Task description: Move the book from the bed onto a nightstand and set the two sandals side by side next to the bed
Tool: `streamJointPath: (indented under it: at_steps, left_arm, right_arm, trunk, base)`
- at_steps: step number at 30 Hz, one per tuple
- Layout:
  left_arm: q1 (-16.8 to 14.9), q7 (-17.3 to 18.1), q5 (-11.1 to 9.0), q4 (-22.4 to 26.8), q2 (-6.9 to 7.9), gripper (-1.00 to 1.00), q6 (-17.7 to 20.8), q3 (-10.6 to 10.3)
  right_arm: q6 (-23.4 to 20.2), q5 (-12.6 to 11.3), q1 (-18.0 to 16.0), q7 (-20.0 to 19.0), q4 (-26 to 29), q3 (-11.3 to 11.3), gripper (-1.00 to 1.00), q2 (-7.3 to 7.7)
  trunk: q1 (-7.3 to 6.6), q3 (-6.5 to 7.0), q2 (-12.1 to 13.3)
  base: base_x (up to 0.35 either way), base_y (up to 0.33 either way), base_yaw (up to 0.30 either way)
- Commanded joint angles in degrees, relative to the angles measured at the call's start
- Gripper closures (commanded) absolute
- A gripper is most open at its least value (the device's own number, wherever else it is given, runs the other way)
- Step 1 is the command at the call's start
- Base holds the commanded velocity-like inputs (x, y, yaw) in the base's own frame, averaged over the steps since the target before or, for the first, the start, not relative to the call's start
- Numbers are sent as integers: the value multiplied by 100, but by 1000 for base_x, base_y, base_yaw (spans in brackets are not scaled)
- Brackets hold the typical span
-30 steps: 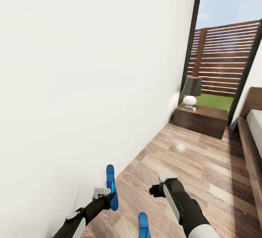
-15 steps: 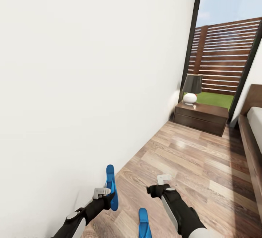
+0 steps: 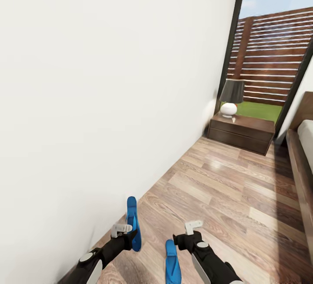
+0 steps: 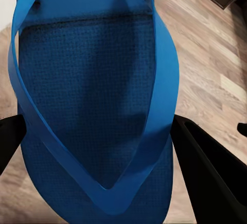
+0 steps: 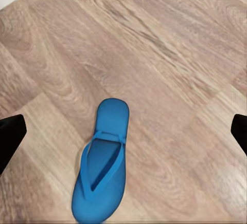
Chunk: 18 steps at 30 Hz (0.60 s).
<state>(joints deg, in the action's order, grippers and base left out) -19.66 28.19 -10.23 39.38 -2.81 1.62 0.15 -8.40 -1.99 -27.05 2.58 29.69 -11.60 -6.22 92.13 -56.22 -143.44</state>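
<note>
In the head view a smooth white wall (image 3: 100, 101) takes up the left side, meeting a glossy wood-plank floor (image 3: 226, 193) with strong grain. At the far end a low dark brown nightstand (image 3: 241, 133) with drawer fronts carries a lamp (image 3: 231, 97) with a round white base and a dark tapered shade, set before a tall dark-framed window (image 3: 269, 45) showing a slatted wooden fence and grass. The dark wooden frame and off-white mattress edge of the bed (image 3: 302, 162) run along the right. Near the camera, the left gripper (image 3: 126, 232) is clamped on a bright blue held sandal (image 3: 132, 221), which is off the floor, footbed up, close to the wall. The right gripper (image 3: 184, 232) hovers just right of the floor sandal (image 3: 171, 262), flat on the planks. In the left wrist view the held sandal (image 4: 92, 106) shows a finely dimpled footbed and smooth V-shaped straps, with a black finger (image 4: 211, 172) pressed at each side. In the right wrist view the floor sandal (image 5: 103, 162) lies alone on the planks, slim and round-ended, between widely spread, released fingertips (image 5: 10, 136).
</note>
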Motion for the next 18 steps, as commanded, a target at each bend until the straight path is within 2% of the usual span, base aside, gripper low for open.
streamJointPath:
  at_steps: [1,18]
  left_arm:
    - [-3,20,-49,0,0,100,20,2]
    - [-3,20,-51,-1,0,100,23,1]
  right_arm:
    - [-28,-20,-2,25,6,-32,-100,1]
    - [-21,-20,2,15,11,-35,-100,0]
  trunk:
    - [1,-28,-4]
    - [45,-405,-27]
  base:
    - [0,0,0]
    - [0,0,0]
